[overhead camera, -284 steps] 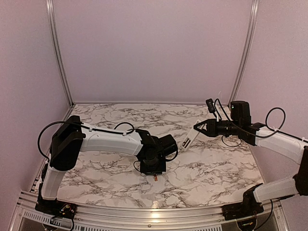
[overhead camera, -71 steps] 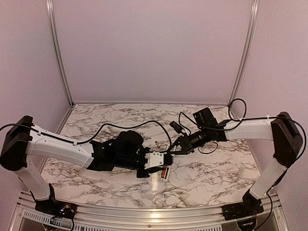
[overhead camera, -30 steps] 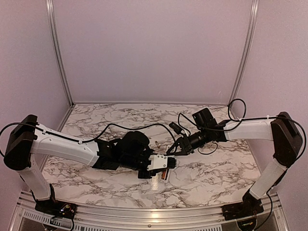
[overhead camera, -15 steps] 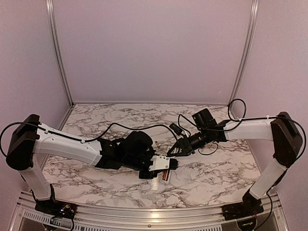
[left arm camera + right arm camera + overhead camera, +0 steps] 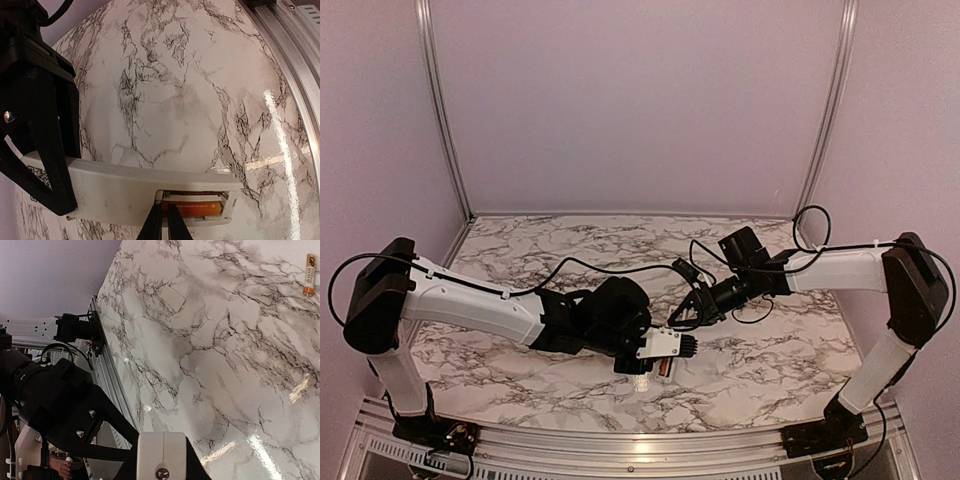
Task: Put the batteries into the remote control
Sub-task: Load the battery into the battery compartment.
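At the tips of the closed left pincer (image 5: pixel 163 214), a battery (image 5: pixel 197 208) lies inside the remote control (image 5: pixel 115 187).

Batt (image 5: pixel 192 208) inside remote (image 5: pixel 120 190), at end

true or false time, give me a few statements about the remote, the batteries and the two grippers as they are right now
1. The right gripper is clamped on the remote control. True.
2. The remote control's battery compartment is empty. False: a seated battery lies inside the open compartment.
3. A loose battery lies on the marble table, apart from the remote control. True.
4. The left gripper is spread wide open above the table. False: it is shut, with its tips at the edge of the seated battery.
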